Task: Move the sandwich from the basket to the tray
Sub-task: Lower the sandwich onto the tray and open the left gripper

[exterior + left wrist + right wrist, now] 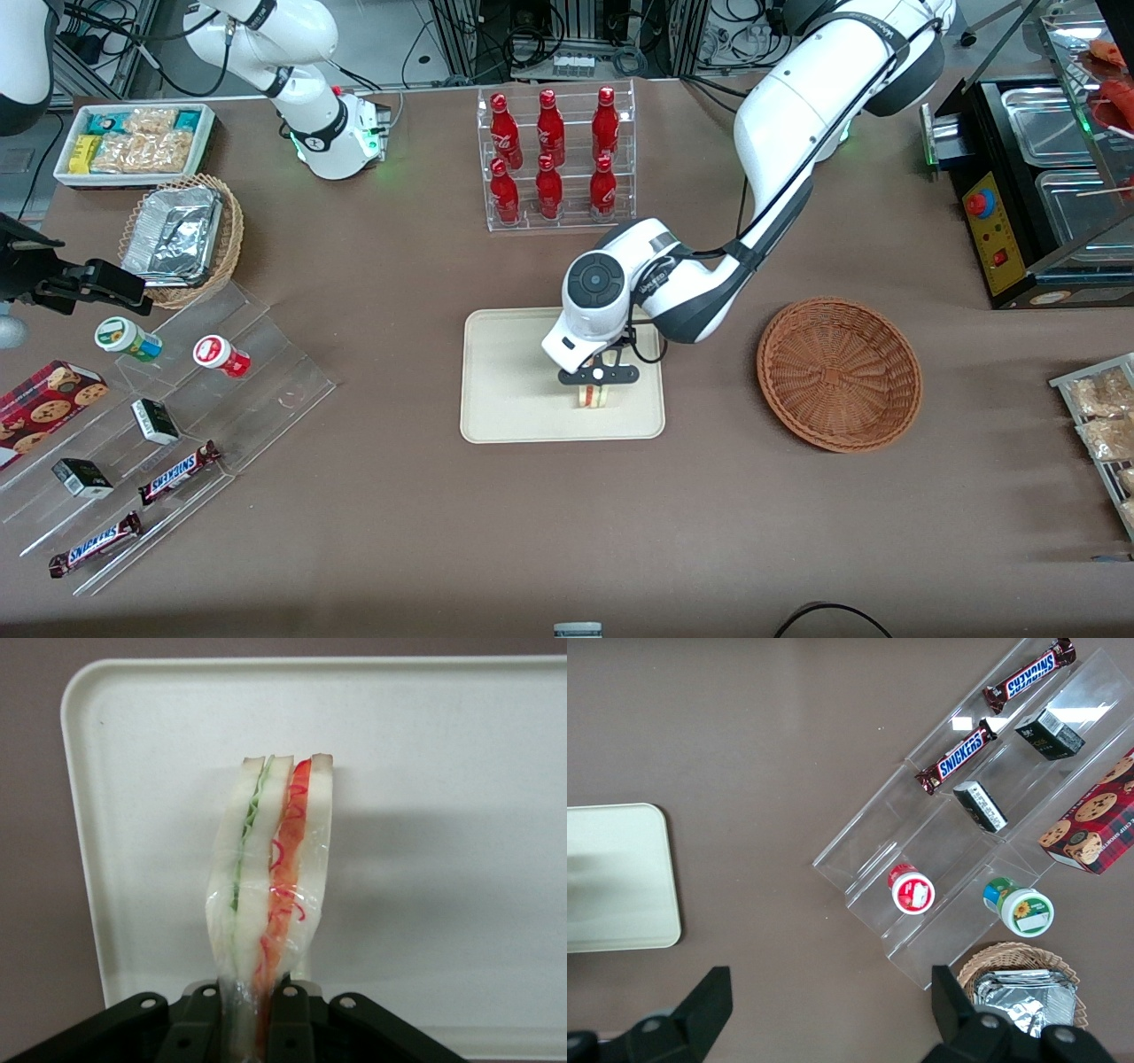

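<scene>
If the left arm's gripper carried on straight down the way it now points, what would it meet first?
Most likely the tray. The gripper is shut on the sandwich and points down at the tray's floor, so the sandwich's lower edge would touch first. Whether it already rests there is unclear.

A lab mock-up of a snack shop: cable-strewn equipment racks [567,35] edge a table [567,532] of displayed snacks.

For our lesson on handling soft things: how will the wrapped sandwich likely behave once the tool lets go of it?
The sandwich looks soft: the tool pinches its wrapped edge narrow. It is probably light. Standing on edge over the tray, it may well tip flat.
</scene>
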Tool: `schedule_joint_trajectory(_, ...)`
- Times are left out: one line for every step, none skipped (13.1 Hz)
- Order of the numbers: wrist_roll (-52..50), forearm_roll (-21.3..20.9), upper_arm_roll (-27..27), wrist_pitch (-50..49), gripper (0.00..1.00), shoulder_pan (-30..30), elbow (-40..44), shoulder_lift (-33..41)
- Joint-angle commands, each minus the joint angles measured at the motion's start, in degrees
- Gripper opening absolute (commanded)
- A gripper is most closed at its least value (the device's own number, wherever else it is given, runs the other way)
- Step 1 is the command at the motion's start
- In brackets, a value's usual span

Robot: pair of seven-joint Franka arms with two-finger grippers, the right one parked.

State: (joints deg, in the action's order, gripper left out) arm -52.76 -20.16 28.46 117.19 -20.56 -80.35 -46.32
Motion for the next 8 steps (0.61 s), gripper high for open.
schedule_joint_trajectory(-1.12,-2.95,-0.24,-0.47,0.0,-0.79,1.86,-0.96)
schedule_joint_trajectory(-1.21,-3.04,-0.24,-0.47,0.0,-0.79,1.86,-1.22)
schedule_joint_trajectory(-1.3,-3.13,-0.24,-0.39,0.0,-0.79,1.86,-1.49)
schedule_joint_trajectory(-1.3,-3.13,-0.24,-0.39,0.0,-0.79,1.86,-1.58)
schedule_joint_trajectory(-1.3,-3.13,-0.24,-0.39,0.0,-1.23,1.86,-1.58)
schedule_joint_trajectory(-1.3,-3.13,-0.24,-0.39,0.0,-1.23,1.86,-1.67)
schedule_joint_trajectory(-1.21,-3.04,-0.24,-0.39,0.3,-1.23,1.86,-2.1)
schedule_joint_trajectory(-1.12,-3.04,-0.24,-0.3,0.78,-1.23,1.86,-2.19)
